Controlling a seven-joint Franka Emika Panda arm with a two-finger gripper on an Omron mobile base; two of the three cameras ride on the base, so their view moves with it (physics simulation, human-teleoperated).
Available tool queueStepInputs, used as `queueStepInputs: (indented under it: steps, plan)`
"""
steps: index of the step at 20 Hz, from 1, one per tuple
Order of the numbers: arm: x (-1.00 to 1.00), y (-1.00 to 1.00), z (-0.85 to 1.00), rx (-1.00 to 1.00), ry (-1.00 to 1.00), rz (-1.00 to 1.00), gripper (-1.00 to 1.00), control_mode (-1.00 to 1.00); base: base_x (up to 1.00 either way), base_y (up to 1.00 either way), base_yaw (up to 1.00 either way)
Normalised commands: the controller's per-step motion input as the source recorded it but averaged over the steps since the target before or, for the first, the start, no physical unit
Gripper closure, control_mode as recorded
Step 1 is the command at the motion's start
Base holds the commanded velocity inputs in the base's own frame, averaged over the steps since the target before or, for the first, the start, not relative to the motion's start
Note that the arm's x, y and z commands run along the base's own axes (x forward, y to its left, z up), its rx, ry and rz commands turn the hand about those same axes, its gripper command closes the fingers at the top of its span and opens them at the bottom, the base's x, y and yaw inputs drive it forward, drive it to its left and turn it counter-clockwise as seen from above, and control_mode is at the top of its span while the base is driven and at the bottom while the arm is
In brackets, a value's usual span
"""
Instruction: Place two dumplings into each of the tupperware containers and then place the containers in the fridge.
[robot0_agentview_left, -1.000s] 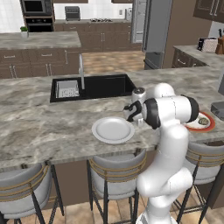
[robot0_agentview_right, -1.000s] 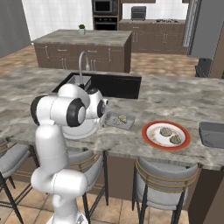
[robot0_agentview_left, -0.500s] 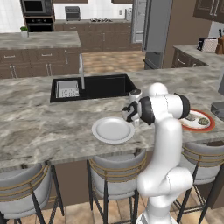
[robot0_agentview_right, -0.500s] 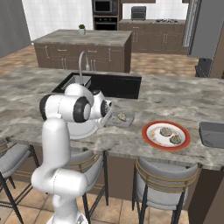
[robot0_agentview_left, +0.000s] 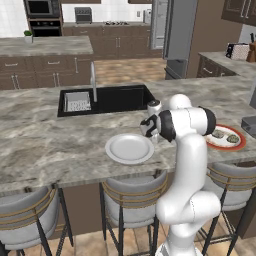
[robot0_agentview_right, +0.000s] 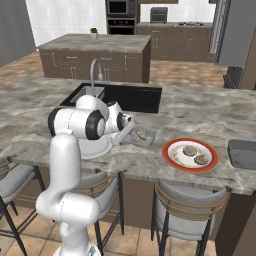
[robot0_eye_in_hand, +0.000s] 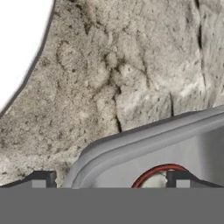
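Two-finger gripper (robot0_eye_in_hand: 109, 178) jaws apart, empty, over corner of shallow dark-grey rectangular tupperware tray (robot0_eye_in_hand: 131, 144); tray beside round white plate (robot0_agentview_left: 129, 148) on marble counter (robot0_eye_in_hand: 122, 70).

Mottled grey-beige stone counter (robot0_agentview_right: 200, 107), plain white plate (robot0_agentview_left: 129, 148), red-rimmed plate (robot0_agentview_right: 190, 155) — dark-grey tupperware container (robot0_agentview_right: 242, 154).

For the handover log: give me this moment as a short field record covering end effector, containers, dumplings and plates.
end effector: open, holding nothing, above the near container's corner
near container: on the counter beside the arm
packed dumplings: two, inside the near container
far container: toward the counter's right end, no dumplings seen inside
red-rimmed plate: between the two containers
plate dumplings: two, on the red-rimmed plate
white plate: bare, on the counter by the arm
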Motion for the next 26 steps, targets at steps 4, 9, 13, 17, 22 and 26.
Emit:
queueStepInputs:
  steps: [4, 9, 13, 17, 22, 26]
  plan:
    - [0.00, -0.25, -0.38, 0.04, 0.05, -0.09, 1.00, -1.00, 0.00, 0.00, 0.00]
    - [0.00, -0.19, -0.33, 0.05, 0.04, -0.01, 1.00, -1.00, 0.00, 0.00, 0.00]
    - [0.00, -0.01, -0.19, -0.02, 0.10, 0.02, 1.00, -1.00, 0.00, 0.00, 0.00]
    - [-0.09, 0.00, 0.00, -0.12, 0.07, 0.09, 1.00, -1.00, 0.00, 0.00, 0.00]
    - [-0.44, -0.26, 0.38, -0.03, -0.05, 0.10, 1.00, -1.00, 0.00, 0.00, 0.00]
    - [-0.87, -0.24, 0.96, 0.11, -0.31, 0.04, 1.00, -1.00, 0.00, 0.00, 0.00]
